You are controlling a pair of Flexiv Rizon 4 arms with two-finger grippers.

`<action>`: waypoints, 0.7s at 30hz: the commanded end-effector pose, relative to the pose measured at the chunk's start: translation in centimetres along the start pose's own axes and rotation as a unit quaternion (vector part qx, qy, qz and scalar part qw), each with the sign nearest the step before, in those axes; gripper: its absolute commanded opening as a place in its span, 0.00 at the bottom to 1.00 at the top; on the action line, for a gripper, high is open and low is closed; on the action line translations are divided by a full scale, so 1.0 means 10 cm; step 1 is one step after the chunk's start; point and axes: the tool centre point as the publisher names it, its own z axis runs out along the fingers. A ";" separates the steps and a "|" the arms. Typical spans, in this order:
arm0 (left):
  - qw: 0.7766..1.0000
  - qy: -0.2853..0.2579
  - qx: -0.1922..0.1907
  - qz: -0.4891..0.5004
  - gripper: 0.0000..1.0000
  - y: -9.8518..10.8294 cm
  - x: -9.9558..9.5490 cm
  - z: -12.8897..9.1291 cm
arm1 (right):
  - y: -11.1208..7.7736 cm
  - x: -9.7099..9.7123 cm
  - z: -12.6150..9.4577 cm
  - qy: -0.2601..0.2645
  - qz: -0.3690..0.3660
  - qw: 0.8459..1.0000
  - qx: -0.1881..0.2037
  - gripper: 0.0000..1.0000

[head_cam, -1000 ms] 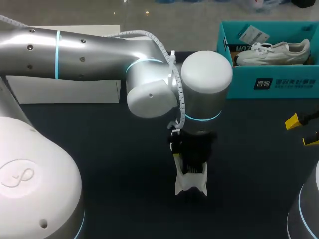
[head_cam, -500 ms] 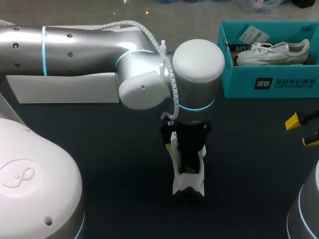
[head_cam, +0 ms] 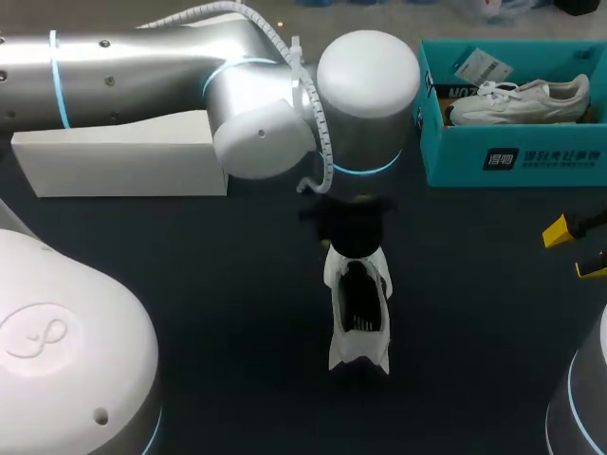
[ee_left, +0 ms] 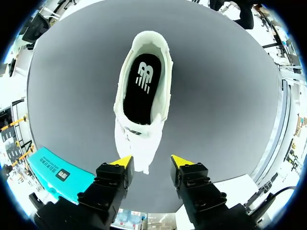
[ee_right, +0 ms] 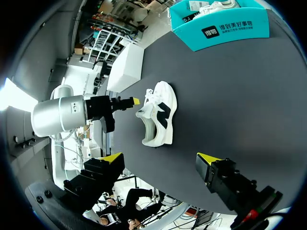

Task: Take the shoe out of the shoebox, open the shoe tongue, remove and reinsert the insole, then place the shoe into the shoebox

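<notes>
A white shoe [head_cam: 359, 318] lies on the dark table, its black insole [ee_left: 141, 88] showing through the opening. My left gripper [ee_left: 151, 161] hangs above the shoe's laced end, open, with nothing between its yellow tips. In the head view the left arm's wrist [head_cam: 365, 104] hides those fingers. The right wrist view shows the shoe [ee_right: 159, 120] from the side, with my left gripper [ee_right: 128, 102] beside it. My right gripper [head_cam: 576, 249] stands open at the right edge, well away from the shoe. The teal shoebox [head_cam: 512, 156] at the back right holds another white shoe [head_cam: 520, 100].
A white box lid [head_cam: 119, 161] lies at the back left, partly under my left arm. The dark table [head_cam: 209, 303] stretches bare around the shoe. In the right wrist view the shoebox [ee_right: 225, 28] and lid [ee_right: 127, 67] lie beyond the shoe.
My left arm has drawn back toward the table's far side, uncovering the shoe that its gripper was over. The shoe stays on the table. The right gripper has not moved.
</notes>
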 end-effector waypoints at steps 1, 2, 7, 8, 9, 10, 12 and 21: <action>1.000 0.002 -0.003 0.003 0.00 0.01 0.02 0.04 | -0.09 0.01 -0.01 -0.001 0.001 0.999 -0.037 1.00; 1.000 0.000 0.002 0.002 0.00 0.01 0.03 0.06 | -0.09 0.01 -0.01 -0.001 0.001 0.999 -0.037 1.00; 1.000 -0.004 0.021 0.006 0.00 -0.09 0.05 0.15 | -0.09 0.01 -0.01 -0.001 0.001 0.999 -0.037 1.00; 1.000 -0.008 0.028 0.007 0.00 -0.11 0.04 0.16 | -0.09 0.01 -0.01 -0.001 0.001 0.999 -0.037 1.00; 0.999 -0.013 0.033 0.008 0.00 -0.14 0.03 0.18 | -0.09 0.01 -0.01 -0.001 0.001 0.999 -0.037 1.00; 0.999 -0.015 0.038 0.009 0.00 -0.17 0.02 0.19 | -0.09 0.01 -0.01 -0.001 0.001 0.999 -0.037 1.00; 0.999 -0.017 0.043 0.015 0.00 -0.26 -0.03 0.22 | -0.09 0.01 -0.01 -0.001 0.001 0.999 -0.037 1.00; 0.996 -0.001 0.090 0.020 0.00 -0.58 -0.08 0.18 | -0.09 0.01 -0.01 -0.001 0.001 0.999 -0.037 1.00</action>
